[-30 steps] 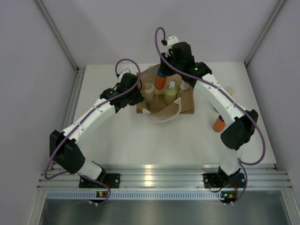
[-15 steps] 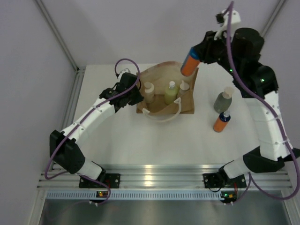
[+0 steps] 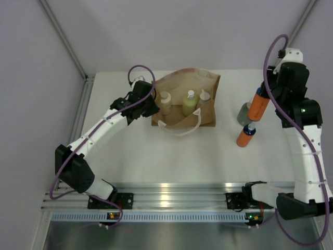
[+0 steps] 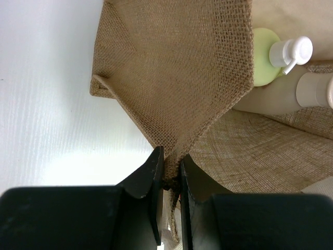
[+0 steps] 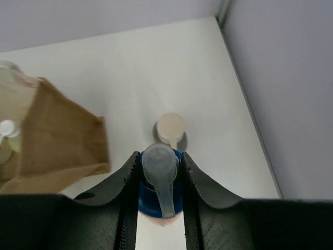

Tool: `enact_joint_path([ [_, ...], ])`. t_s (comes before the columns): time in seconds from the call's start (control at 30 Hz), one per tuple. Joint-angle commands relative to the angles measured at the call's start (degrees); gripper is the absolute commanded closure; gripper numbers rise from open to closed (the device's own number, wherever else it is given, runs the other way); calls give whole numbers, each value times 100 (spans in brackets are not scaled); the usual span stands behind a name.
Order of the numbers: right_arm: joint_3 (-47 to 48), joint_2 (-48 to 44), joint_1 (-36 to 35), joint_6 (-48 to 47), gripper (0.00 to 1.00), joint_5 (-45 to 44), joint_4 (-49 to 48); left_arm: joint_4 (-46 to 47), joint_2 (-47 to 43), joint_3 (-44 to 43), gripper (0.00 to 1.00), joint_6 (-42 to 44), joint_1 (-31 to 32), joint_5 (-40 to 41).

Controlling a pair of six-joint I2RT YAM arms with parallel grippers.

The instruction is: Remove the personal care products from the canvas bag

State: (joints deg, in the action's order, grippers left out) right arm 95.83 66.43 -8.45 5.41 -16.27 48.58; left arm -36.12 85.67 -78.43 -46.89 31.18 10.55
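Note:
The tan canvas bag (image 3: 182,86) lies open at the back of the table, with a cream bottle (image 3: 165,102), a yellow-green bottle (image 3: 189,104) and a pale-capped tan bottle (image 3: 204,97) in it. My left gripper (image 3: 150,107) is shut on the bag's left edge (image 4: 171,172); the yellow-green bottle (image 4: 264,62) and the cream bottle (image 4: 312,89) show beyond it. My right gripper (image 3: 263,95) is shut on an orange bottle (image 3: 257,108) with a blue cap (image 5: 156,200), held above the table right of the bag. A grey-green bottle (image 3: 243,113) stands just under it, its pale cap (image 5: 170,127) in view. A second orange bottle (image 3: 245,135) stands nearer.
The bag's white looped handle (image 3: 182,130) lies on the table in front of it. The enclosure's right wall (image 5: 281,78) is close to the right gripper. White tabletop (image 3: 171,156) stretches between the bag and the arm bases.
My right arm has swung right from above the bag, carrying the orange bottle, and raised it above the grey-green bottle. The left arm and the bag have not moved.

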Motion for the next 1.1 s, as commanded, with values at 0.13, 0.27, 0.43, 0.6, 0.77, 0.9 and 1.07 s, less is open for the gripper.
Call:
enact_joint_path([
  [0.13,-1291,-525,1406,557,100,-237,-997,-510,134,241,100,233,-77,97],
  [0.27,-2225,-807,1758,786,100,-122,-1640,-510,152,223,100,242,-94,79],
  [0.43,-3444,-817,1970,725,100,-87,-2527,-510,152,241,100,260,-86,62],
  [0.6,-4475,-667,2163,979,100,107,-3317,-510,152,214,100,260,-95,0],
  [0.77,-5170,-930,2154,1164,97,229,-3671,-502,108,241,100,277,-112,27],
  [0.9,-5276,-1009,2154,928,84,414,-3654,-502,117,276,100,269,-103,18],
  [1.07,-5347,-1299,2146,892,42,511,-3627,-510,143,241,100,251,-103,0],
])
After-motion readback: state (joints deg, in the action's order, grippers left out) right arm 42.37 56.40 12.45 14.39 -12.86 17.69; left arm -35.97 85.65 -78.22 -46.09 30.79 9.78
